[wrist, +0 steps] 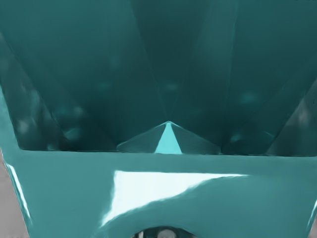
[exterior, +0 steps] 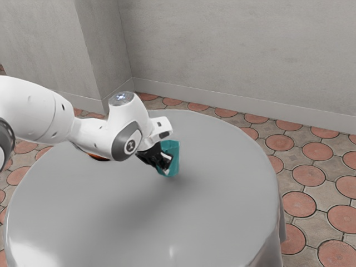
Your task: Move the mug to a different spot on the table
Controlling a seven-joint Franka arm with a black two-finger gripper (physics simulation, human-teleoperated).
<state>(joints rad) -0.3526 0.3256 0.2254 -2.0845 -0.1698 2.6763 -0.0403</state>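
Observation:
A teal mug [exterior: 173,154] is near the middle of the round grey table [exterior: 211,211], leaning slightly. My black gripper [exterior: 162,161] comes in from the exterior view's left and is at the mug's left, both fingers outside it. The hand hides the mug's left side. In the wrist view the mug [wrist: 158,188] is right under the hand, with its glossy rim close up and its dark faceted inside beyond. Whether the mug's base touches the table I cannot tell.
A bit of something orange-brown [exterior: 100,158] peeks out under my forearm at the table's left. The table's edge drops to a tiled floor [exterior: 311,172] on the right. Grey walls [exterior: 233,50] stand behind.

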